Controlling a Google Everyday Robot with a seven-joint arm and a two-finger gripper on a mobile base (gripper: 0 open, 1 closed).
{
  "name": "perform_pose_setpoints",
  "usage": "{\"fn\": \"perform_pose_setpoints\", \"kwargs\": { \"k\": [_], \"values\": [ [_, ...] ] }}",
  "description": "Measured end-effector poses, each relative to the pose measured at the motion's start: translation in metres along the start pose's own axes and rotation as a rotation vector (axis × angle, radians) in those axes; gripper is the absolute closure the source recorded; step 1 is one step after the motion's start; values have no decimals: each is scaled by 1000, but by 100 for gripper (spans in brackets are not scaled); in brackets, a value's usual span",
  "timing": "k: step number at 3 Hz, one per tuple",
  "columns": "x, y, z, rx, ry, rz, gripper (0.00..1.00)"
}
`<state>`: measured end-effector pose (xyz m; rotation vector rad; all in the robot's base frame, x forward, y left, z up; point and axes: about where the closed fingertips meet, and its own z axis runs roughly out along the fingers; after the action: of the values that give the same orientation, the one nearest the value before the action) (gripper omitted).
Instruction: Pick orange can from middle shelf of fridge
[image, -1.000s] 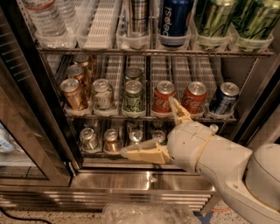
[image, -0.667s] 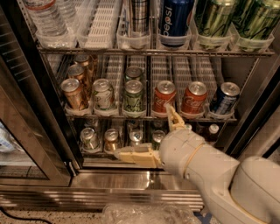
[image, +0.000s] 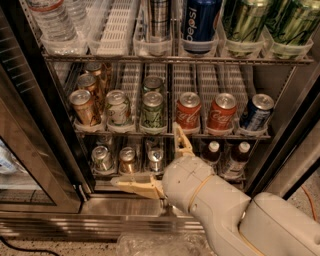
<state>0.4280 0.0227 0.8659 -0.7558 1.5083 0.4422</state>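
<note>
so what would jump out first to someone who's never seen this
The big cream-white robot arm fills the lower right foreground, its gripper low in front of the dark-framed drinks fridge, jaws spread wide. Behind it, the middle wire shelf holds a row of soda cans: coppery-orange cans at the left, red Coca-Cola cans centre-right.

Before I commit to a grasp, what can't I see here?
1. Camera view: rear orange cans, partly hidden behind the front orange can.
2. Whatever stands behind the open gripper and arm, below the middle shelf.
3. Top-rack drinks, cut off by the upper edge.
</note>
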Motion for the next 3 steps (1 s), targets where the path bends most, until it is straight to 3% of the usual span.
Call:
{"fn": "perform_pose_setpoints", "kwargs": {
  "k": [1, 3],
  "values": [
    [0, 28, 19, -92, -33, -27, 0],
    [4, 34, 25, -99, -20, -57, 0]
  ]
}}
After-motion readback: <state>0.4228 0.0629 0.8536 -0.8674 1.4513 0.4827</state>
